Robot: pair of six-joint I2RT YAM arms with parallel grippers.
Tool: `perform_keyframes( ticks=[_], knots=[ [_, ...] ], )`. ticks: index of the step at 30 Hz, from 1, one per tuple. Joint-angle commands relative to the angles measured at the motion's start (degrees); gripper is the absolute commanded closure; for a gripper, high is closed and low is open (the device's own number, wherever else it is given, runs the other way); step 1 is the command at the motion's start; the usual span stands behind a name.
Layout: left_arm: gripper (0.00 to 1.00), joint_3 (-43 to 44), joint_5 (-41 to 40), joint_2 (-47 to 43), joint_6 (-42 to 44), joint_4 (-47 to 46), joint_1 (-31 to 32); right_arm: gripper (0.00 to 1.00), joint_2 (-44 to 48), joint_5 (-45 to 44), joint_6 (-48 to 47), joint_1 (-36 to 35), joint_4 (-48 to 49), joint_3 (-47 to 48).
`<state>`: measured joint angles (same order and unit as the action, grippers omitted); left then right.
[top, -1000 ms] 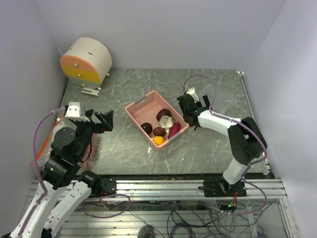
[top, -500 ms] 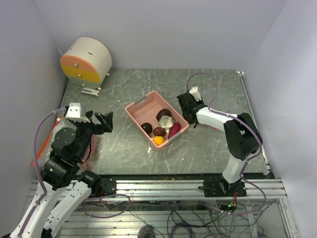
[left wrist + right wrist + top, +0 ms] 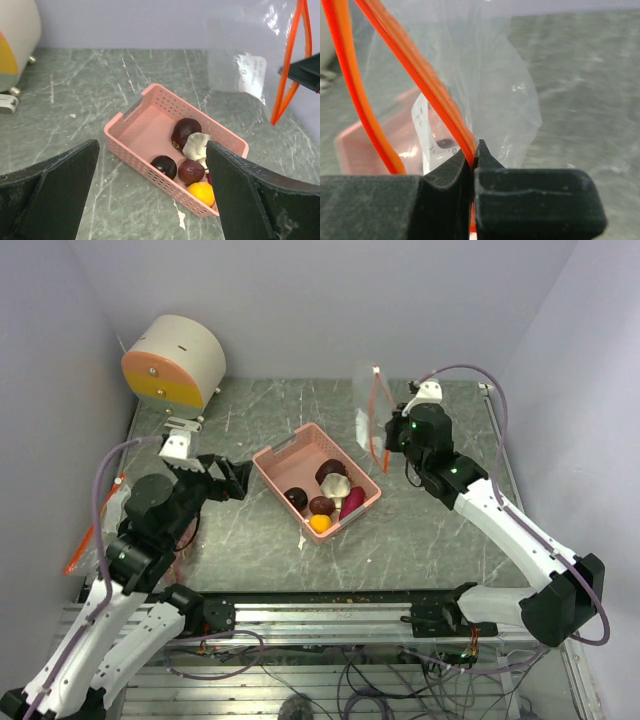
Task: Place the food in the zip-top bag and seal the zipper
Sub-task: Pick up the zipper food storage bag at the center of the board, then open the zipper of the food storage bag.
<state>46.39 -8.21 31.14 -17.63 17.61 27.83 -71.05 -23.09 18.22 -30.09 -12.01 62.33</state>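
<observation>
The zip-top bag (image 3: 366, 400) hangs in the air behind the pink basket, clear plastic with its orange-red zipper (image 3: 379, 425) looping down. My right gripper (image 3: 390, 435) is shut on that zipper (image 3: 425, 75), pinching the strip between its pads (image 3: 472, 156). The food lies in the basket: a dark purple piece (image 3: 330, 470), a whitish bulb (image 3: 338, 486), a red-brown one (image 3: 321, 505), a small orange fruit (image 3: 320, 523) and a magenta piece (image 3: 353, 503). My left gripper (image 3: 236, 481) stands open just left of the basket, holding nothing. In the left wrist view the bag (image 3: 240, 55) hangs beyond the fruit (image 3: 201, 192).
The pink lattice basket (image 3: 285, 455) sits mid-table, angled. A white drum with an orange and yellow face (image 3: 175, 362) stands at the back left. A small white scrap (image 3: 303, 540) lies by the basket's near corner. An orange strip (image 3: 88, 537) shows at the table's left edge.
My right gripper shut beside the basket's right corner, then rose back and away with the bag hanging from it. My left gripper moved right, closer to the basket, still open.
</observation>
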Motion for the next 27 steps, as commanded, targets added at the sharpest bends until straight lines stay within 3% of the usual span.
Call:
perform_keyframes(
  ticks=[1, 6, 16, 27],
  knots=[
    [0.01, 2.88, 7.52, 5.83, -0.89, -6.26, -0.24, 1.0, -1.2, 16.27, 5.34, -5.06, 3.86, 2.78],
    [0.07, 3.17, 12.61, 10.9, -2.02, -15.39, -0.24, 1.0, -5.24, 17.38, 7.54, -12.91, 8.57, 6.69],
    [0.07, -0.34, 17.15, 14.05, -8.44, -26.44, -0.15, 1.0, -11.47, 19.77, 11.22, -16.79, 12.05, 9.07],
    [0.11, 0.01, 15.26, 19.0, -7.63, -24.4, 1.69, 1.0, -14.91, 16.85, 11.05, -20.91, 11.5, 12.22]
  ],
)
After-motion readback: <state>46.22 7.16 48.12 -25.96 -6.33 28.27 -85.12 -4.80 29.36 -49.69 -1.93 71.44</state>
